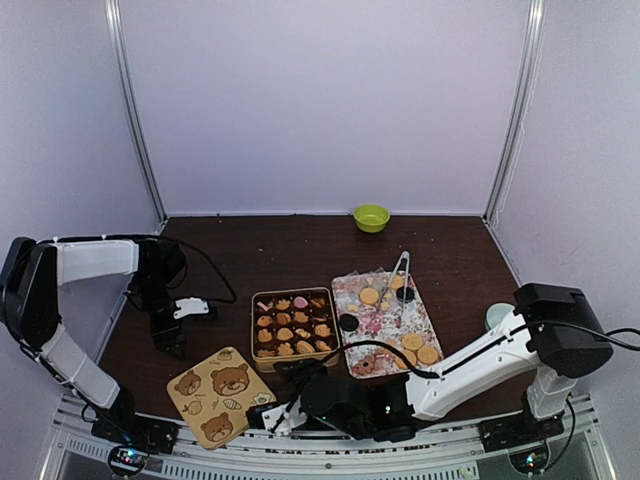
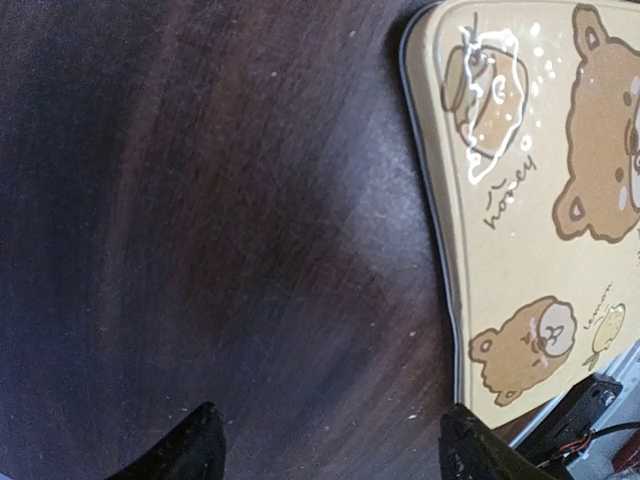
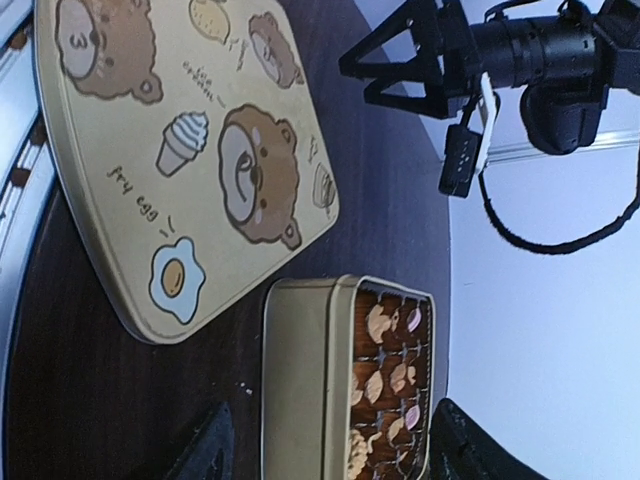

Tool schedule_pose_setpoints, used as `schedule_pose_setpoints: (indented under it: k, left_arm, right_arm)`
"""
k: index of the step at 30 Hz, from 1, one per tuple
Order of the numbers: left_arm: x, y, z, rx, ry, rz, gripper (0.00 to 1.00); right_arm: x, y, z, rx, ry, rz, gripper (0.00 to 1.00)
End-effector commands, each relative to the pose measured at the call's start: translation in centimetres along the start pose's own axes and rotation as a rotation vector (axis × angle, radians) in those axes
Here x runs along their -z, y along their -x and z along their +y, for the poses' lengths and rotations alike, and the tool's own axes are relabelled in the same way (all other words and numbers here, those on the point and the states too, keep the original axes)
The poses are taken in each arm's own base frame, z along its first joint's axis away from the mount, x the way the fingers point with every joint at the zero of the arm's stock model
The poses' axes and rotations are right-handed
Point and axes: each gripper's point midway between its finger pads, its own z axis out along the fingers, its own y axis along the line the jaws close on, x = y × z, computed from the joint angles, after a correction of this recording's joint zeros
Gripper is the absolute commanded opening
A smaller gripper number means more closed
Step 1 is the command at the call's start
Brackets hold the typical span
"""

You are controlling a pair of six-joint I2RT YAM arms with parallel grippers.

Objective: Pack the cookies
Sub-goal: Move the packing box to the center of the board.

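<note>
The cookies are small tan, pink and dark biscuits. Many fill the paper cups of an open gold tin; others lie on a floral tray, including tan rounds. In the right wrist view the tin with cookies lies on the table ahead, in line with the gap between my open right gripper's fingertips, which grip nothing. My right gripper hangs low at the table's near edge. My left gripper is open over bare table left of the bear lid, holding nothing.
The bear-printed lid lies flat at front left of the tin. Metal tongs rest on the tray's far end. A green bowl stands at the back. A pale round container sits by the right arm.
</note>
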Motion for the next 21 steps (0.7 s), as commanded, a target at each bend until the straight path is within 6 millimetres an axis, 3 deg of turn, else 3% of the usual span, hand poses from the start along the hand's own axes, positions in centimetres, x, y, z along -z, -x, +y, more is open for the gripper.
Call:
schedule_pose_setpoints:
  k: [1, 9, 14, 17, 21]
  left_arm:
    - [-0.4, 0.5, 0.5, 0.001, 0.012, -0.016, 0.76]
    - [-0.9, -0.1, -0.6, -0.008, -0.019, -0.02, 0.77]
    - [-1.9, -0.9, -1.0, -0.022, -0.023, 0.005, 0.77]
    - [-2.0, -0.9, -1.0, -0.024, -0.029, 0.006, 0.77]
    - [-2.2, -1.0, -0.7, -0.03, -0.026, 0.019, 0.77]
  right_arm:
    - [-2.4, -3.5, 0.5, -0.017, 0.052, 0.132, 0.67]
    - [-10.4, -7.7, -5.5, -0.074, 0.019, 0.282, 0.67]
    - [-14.1, -9.9, -9.5, -0.11, -0.028, 0.337, 0.67]
    - [-14.0, -9.5, -11.5, -0.139, -0.066, 0.312, 0.68]
    - [-10.1, -7.4, -11.7, -0.163, -0.083, 0.197, 0.71]
